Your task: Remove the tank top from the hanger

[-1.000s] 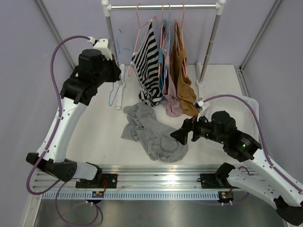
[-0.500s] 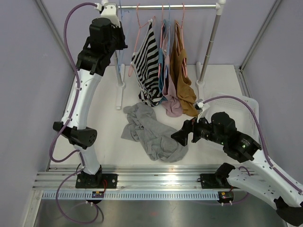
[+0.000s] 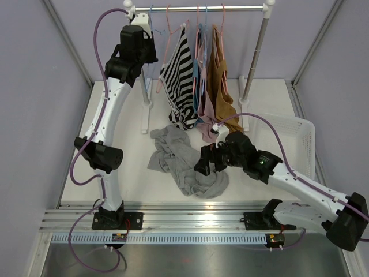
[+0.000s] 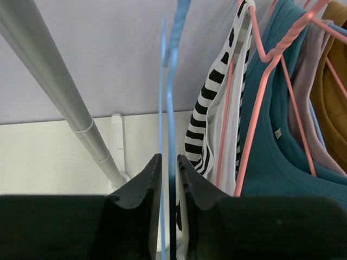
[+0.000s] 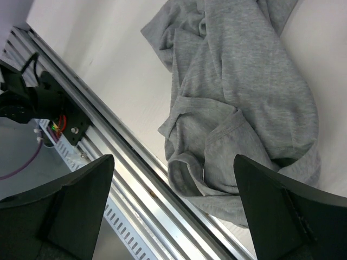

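Observation:
The grey tank top [image 3: 184,158] lies crumpled on the table, off any hanger; the right wrist view shows it [image 5: 244,97] beside the front rail. A bare blue hanger [image 4: 169,92] hangs from the rail's left end. My left gripper [image 4: 169,157] is raised to it [image 3: 145,23], jaws only slightly parted, the wire running between them with thin gaps on both sides. My right gripper [image 5: 173,162] hovers wide open over the tank top's near edge [image 3: 206,164], holding nothing.
The rail [image 3: 202,8] carries a striped top [image 3: 179,81], teal and mustard [image 3: 222,98] tops on pink hangers [image 4: 260,81], and a pink top on a blue one. The rack's left post [image 4: 59,76] stands close to my left fingers. A white basket [image 3: 294,138] sits at the right.
My left arm moved from beside the rack to the rail's left end with the blue hanger, and its jaws have just parted slightly. My right arm moved left over the grey tank top.

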`<control>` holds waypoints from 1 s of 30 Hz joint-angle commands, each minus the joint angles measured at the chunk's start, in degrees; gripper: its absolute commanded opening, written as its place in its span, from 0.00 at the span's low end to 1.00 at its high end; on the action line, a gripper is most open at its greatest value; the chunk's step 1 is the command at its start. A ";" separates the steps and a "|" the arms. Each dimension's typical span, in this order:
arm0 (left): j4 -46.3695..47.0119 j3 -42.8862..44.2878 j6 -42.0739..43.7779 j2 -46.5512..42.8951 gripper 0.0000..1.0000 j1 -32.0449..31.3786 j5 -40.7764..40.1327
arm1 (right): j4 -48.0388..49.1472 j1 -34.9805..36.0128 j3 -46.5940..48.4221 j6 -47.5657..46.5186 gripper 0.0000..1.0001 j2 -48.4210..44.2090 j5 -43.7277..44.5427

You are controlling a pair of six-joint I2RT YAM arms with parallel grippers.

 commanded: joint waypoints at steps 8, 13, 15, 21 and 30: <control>1.38 -3.31 -0.10 -12.15 0.99 0.35 -0.14 | 5.17 8.38 7.35 -0.99 0.99 21.68 16.33; 4.19 -17.27 -2.47 -25.78 0.99 0.44 -4.36 | 5.70 9.17 10.86 -0.73 0.99 32.51 20.72; 4.37 -24.66 -4.39 -32.96 0.99 0.44 -6.29 | 5.09 9.43 12.09 -0.38 1.00 37.43 24.66; 8.49 -48.35 -9.06 -50.13 0.99 0.53 -7.97 | 2.71 10.23 14.47 -0.02 0.51 45.27 28.65; 5.96 -70.81 -16.54 -71.05 0.99 0.53 -6.12 | -2.37 11.37 14.91 0.24 0.00 29.48 29.51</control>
